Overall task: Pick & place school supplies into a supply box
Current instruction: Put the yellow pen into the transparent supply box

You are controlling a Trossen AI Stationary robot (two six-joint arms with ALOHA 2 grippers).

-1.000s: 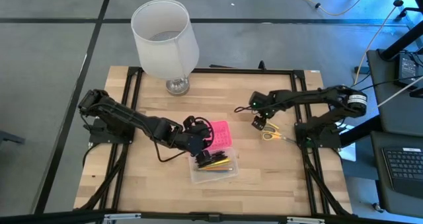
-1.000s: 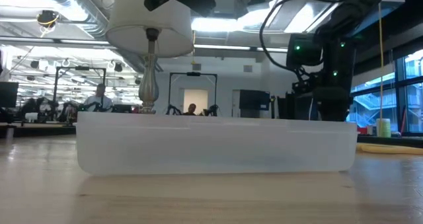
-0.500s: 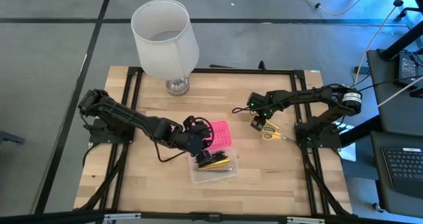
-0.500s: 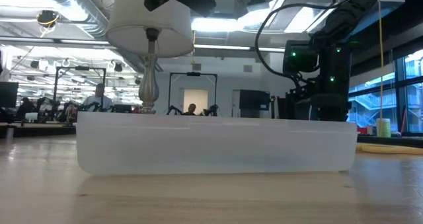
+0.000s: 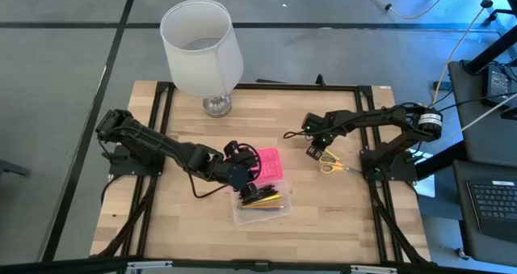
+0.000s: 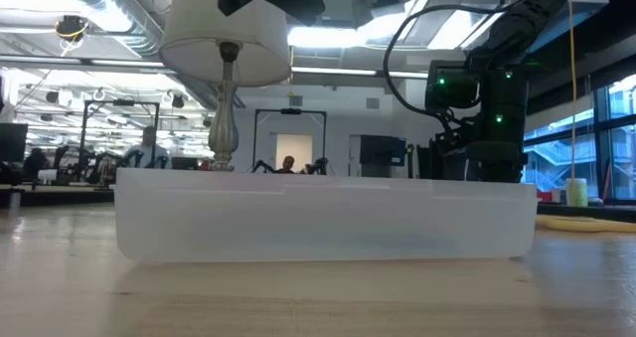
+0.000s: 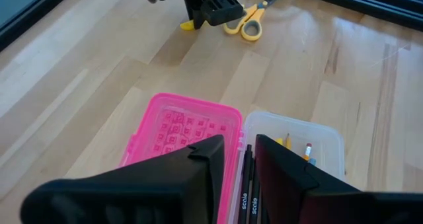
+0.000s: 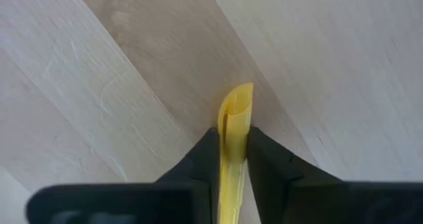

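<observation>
The supply box lies open at mid-table, its pink lid [image 5: 271, 162] flat beside the clear base [image 5: 262, 212], which holds pencils [image 7: 297, 148]. My left gripper [image 5: 257, 195] hangs over the base, part open and empty above two black pens [image 7: 246, 191]. My right gripper [image 5: 315, 152] is down at the table right of the box, shut on a yellow pen [image 8: 235, 108]. Yellow-handled scissors [image 5: 329, 166] lie flat on the wood just beside it. My left gripper has nothing between its two fingers, coming from above over the clear base. The pens lie in the box below the gap, partly hidden by the fingers. My right gripper pinches the yellow pen near its end [image 8: 232, 128] between the two fingertips, from above, pointing down. The fingers lie across the pen's width, and its free tip [image 8: 239, 93] pokes out past them, close on the wood.
A white lampshade on a metal foot [image 5: 202, 44] stands at the table's far edge, left of centre. Black frame rails [image 5: 266, 86] border the tabletop. In the low view the box's clear wall [image 6: 318, 218] fills the foreground. Bare wood lies near the front edge.
My right gripper has come down a little and closed on the yellow pen beside the scissors. The left arm and the box have stayed put.
</observation>
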